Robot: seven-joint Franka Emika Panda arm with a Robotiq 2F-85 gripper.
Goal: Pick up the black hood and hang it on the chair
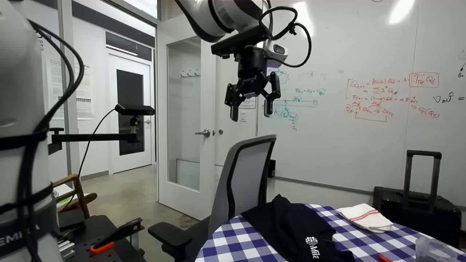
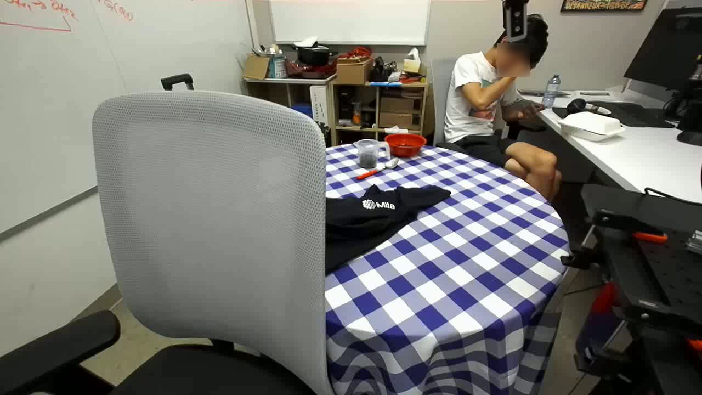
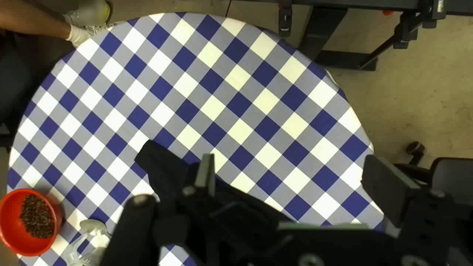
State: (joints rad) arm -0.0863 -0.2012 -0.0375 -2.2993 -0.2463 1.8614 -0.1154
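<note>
Tool (image 1: 251, 115) hangs spread; black hood (image 1: 291, 226) lies with long axis toward chair (image 1: 247, 174).

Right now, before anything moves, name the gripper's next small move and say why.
Probably lower the gripper toward the black hood, jaws open. They stand apart, high above the checkered tablecloth, with nothing between them; the black hood lies on that cloth, part of it showing past the gripper in the wrist view, and nothing hangs on the chair yet.

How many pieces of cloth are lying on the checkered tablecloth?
2: the black hood beside the chair, and the red-striped white towel on the side toward the black suitcase. Others could be hidden beneath the hood.
</note>
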